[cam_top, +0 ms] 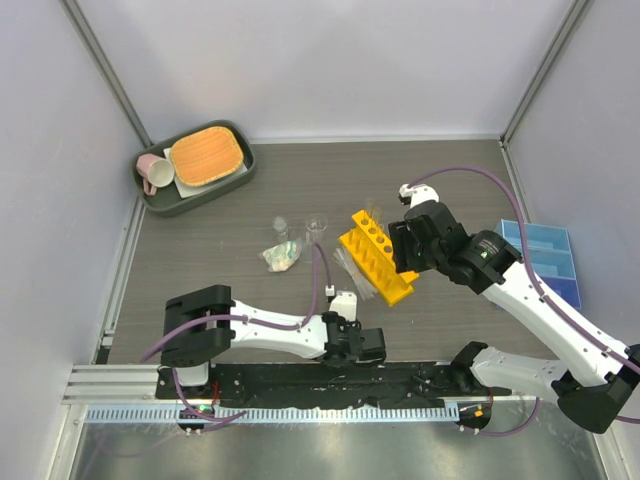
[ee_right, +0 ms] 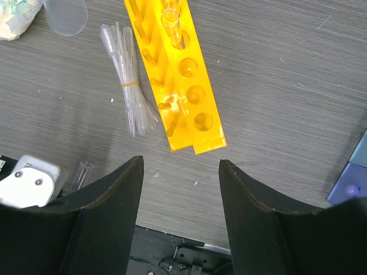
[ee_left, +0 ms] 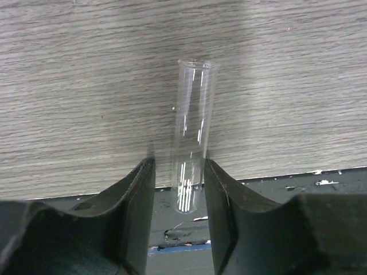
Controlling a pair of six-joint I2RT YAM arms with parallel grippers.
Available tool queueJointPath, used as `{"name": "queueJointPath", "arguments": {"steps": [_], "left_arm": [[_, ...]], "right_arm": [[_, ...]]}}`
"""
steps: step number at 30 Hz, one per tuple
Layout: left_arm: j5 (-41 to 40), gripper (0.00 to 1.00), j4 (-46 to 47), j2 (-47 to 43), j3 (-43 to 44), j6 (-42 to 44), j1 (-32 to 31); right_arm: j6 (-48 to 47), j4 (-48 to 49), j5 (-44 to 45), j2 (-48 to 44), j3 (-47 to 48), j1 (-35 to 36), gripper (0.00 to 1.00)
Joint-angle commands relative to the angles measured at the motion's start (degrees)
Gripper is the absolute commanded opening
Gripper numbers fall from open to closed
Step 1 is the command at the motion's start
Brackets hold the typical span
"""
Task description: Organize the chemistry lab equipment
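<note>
Now: left claw (ee_left: 179, 163) narrow around thin clear tube (ee_left: 195, 103), grip uncertain; centre it, pinch gently; right claw (ee_right: 180, 162) wide, empty, yellow rack (ee_right: 192, 80) at twelve o'clock.

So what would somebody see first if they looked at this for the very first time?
Probably the bright yellow-orange plastic test tube rack with round holes, in the middle of the table. Next, the thin clear test tube between the left gripper's dark fingers at the table's near edge, and the grey tray with an orange pad and pink mug in the far left corner.
</note>
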Motion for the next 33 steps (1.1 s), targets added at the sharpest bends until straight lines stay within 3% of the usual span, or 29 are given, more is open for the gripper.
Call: {"name": "queueJointPath", "arguments": {"steps": [1, 4, 9, 14, 19, 25, 30, 33], "left_arm": [[0.25, 0.35, 3.36, 2.03, -2.63, -1.34, -0.5], [0.6, 0.16, 2.75, 1.15, -3.69, -0.37, -0.59], [-0.1, 0.01, -1.73, 0.62, -3.08, 5.07, -0.5], [-1.07, 0.0, -3.06, -4.55, -3.6, 12.62, -0.5], [3.06, 0.0, -0.42, -13.17, -4.22, 26.42, 0.72], [14.65, 0.0, 7.83, -29.13, -8.96, 38.37, 4.84], [24.39, 0.02, 12.14, -41.11, -13.7, 43.13, 9.07], [29.24, 0.03, 14.26, -46.74, -15.03, 45.24, 10.3]], "right_arm": [[-0.07, 1.48, -0.05, -0.66, -0.07, 0.32, 0.6], [-0.07, 1.48, 0.13, -0.04, 0.28, 0.32, 0.6], [0.19, 1.74, -0.4, 1.01, 0.37, 0.41, 0.6], [0.2, 2.0, -1.98, 1.45, 1.16, 0.41, 0.6], [0.54, 2.0, -4.61, 1.01, 1.16, 0.41, 0.6], [0.81, 2.44, -11.02, -1.88, 0.19, 0.32, 0.6], [1.16, 2.0, -17.09, -3.82, 1.42, 0.23, 0.6], [0.9, 1.39, -26.74, -4.44, 2.74, 0.32, 0.6]]}}
